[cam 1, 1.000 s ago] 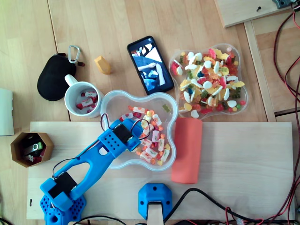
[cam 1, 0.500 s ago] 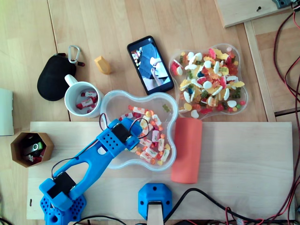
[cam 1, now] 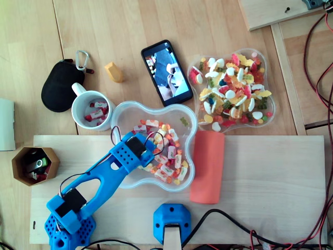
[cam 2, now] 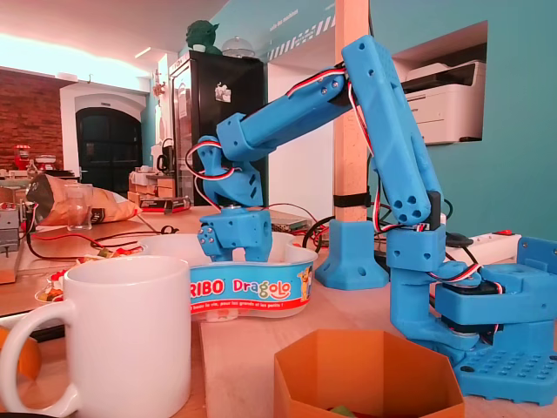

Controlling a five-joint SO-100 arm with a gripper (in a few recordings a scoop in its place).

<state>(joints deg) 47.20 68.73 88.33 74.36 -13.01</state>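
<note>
my hand [cam 1: 155,150] is down inside the clear tray [cam 1: 127,114] at the middle of the table [cam 1: 171,23]. its tips sit among the wrapped sweets [cam 1: 167,167], just left of the tray's middle. the tray wall hides the tips in the fixed view, so i cannot tell whether the hand is wide or closed on a sweet.

i judge the risk is in the pile: the sweets lie loose and touching, so a pinch could catch two or none. the light tray could also skid against the red roll [cam 1: 208,166] just to its right.

far right, a second tray [cam 1: 271,104] is full of gummies [cam 1: 231,86]. left of my tray, a white mug [cam 1: 74,112] holds a few wrapped sweets. near left, a hexagonal box [cam 1: 18,156] holds small things i can't make out.
</note>
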